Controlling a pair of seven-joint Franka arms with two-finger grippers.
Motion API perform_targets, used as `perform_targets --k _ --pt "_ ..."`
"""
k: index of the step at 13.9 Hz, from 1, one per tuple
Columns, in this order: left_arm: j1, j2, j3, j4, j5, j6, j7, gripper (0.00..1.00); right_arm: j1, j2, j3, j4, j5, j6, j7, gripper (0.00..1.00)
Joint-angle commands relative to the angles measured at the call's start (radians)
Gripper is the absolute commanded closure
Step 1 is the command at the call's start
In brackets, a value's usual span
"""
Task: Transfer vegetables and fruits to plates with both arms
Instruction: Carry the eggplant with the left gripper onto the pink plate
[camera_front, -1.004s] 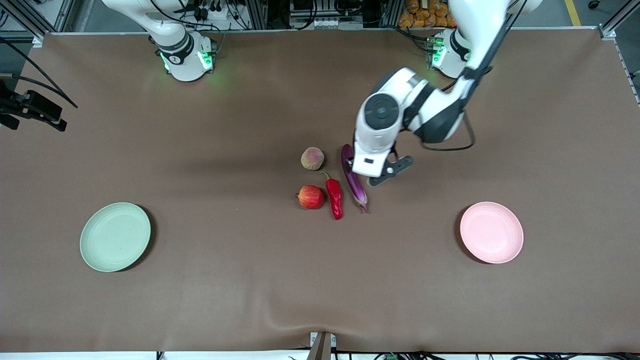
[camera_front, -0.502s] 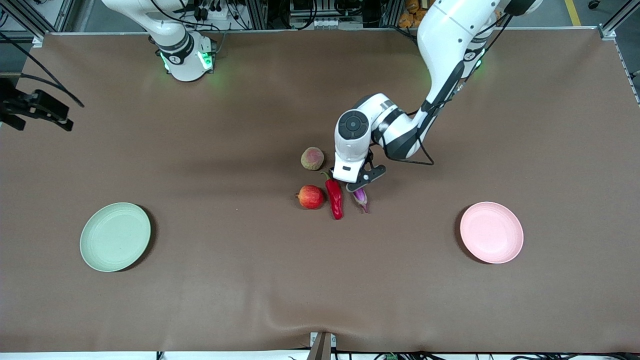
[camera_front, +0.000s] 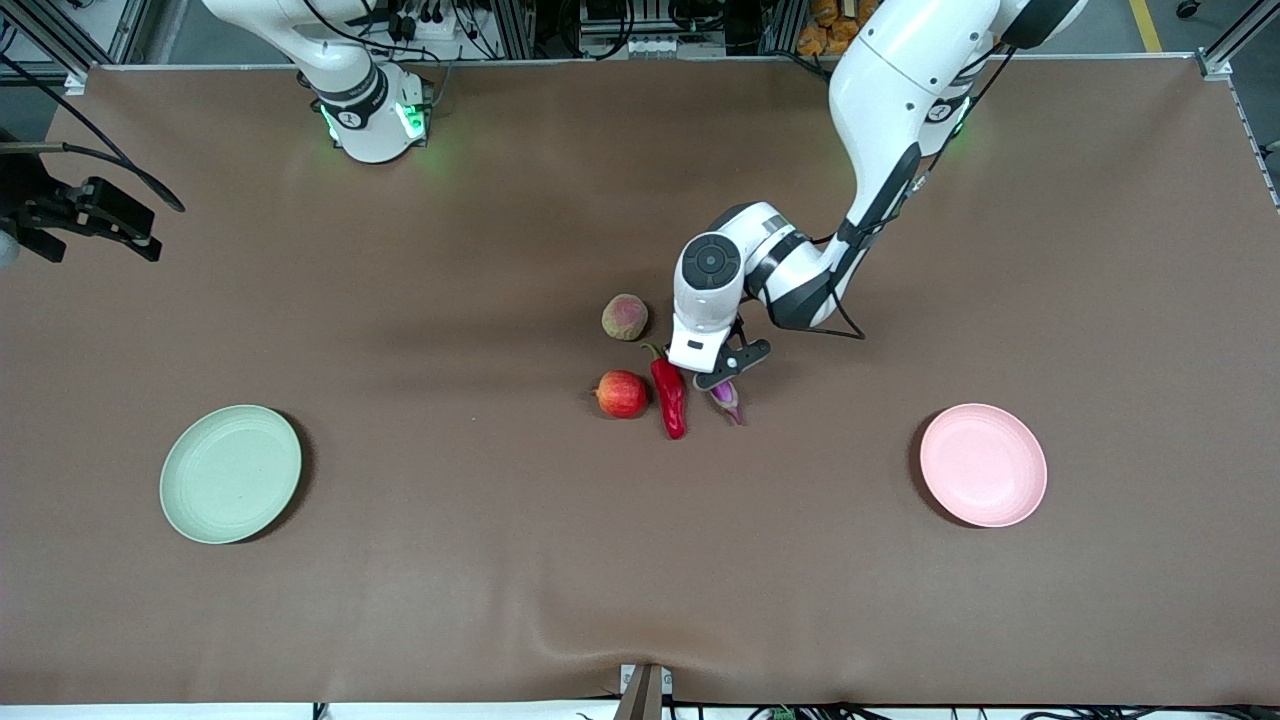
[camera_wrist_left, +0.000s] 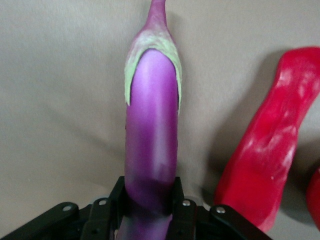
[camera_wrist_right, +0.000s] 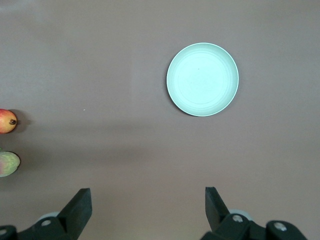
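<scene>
Our left gripper (camera_wrist_left: 148, 212) has its jaws clamped on the eggplant (camera_wrist_left: 151, 150), right gripper (camera_wrist_right: 148, 210) jaws apart and waiting; lifting off-centre, we risk it pivoting onto the chili pepper (camera_wrist_left: 267, 155) beside the jaws.

Left gripper (camera_front: 712, 368) over eggplant (camera_front: 724, 398), beside chili (camera_front: 669, 394)

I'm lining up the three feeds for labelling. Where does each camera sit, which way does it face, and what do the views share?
Front view: high across the table, facing both arms' bases; left gripper down on the eggplant, right gripper up over the right arm's end.
Left wrist view: looks along its fingers shut on the eggplant, chili pepper beside.
Right wrist view: looks down past open fingers at the green plate.
Shared: eggplant, chili pepper, green plate.
</scene>
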Motion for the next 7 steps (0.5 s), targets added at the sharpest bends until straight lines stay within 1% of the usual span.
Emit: perform_targets --k 1,2,4,5,7 --pt "0.062 -0.075 0.006 -0.009 0.038 -0.114 0.116 1.0 0.002 -0.005 -0.002 0.005 0.006 0.0 0.004 0.0" --pt "0.1 -0.121 0.004 -0.008 0.04 -0.19 0.186 1.0 0.002 -0.005 -0.002 0.005 0.006 0.0 0.004 0.0" --pt "0.205 -0.196 0.001 -0.009 0.04 -0.286 0.36 1.0 0.003 -0.005 -0.002 0.005 0.004 0.0 0.004 0.0" --pt "0.26 -0.218 0.001 -0.009 0.04 -0.323 0.452 1.0 0.002 -0.005 -0.002 0.005 0.004 -0.003 0.002 0.0" --pt "0.396 -0.244 0.0 -0.023 0.04 -0.348 0.652 1.0 -0.003 0.004 -0.002 0.007 -0.006 0.009 -0.009 0.0"
